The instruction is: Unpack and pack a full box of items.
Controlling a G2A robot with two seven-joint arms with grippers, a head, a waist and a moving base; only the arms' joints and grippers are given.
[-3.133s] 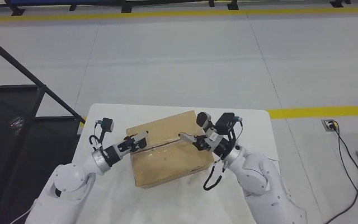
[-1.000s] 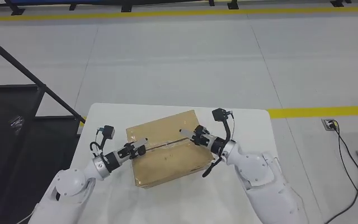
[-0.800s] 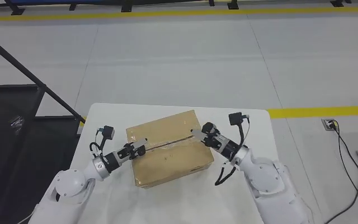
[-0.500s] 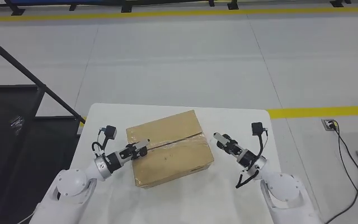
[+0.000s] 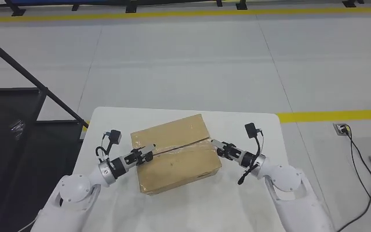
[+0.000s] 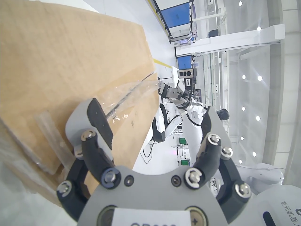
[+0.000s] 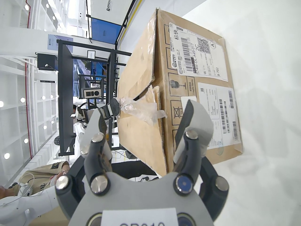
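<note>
Cardboard box (image 5: 174,159) — between left gripper (image 5: 147,155), right gripper (image 5: 218,145)

One cardboard box (image 5: 174,159) is sitting on one white table (image 5: 116,119). Two grippers are flanking it: the left gripper (image 5: 146,154) and the right gripper (image 5: 219,146). One clear tape strip (image 5: 177,147) is running along the seam. Two white labels (image 7: 200,55) are showing, perhaps a third, partly hidden.

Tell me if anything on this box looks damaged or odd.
Yes. The clear tape on the top seam of the cardboard box is crumpled and peeled loose at one end, and the flap edges there look torn.
</note>
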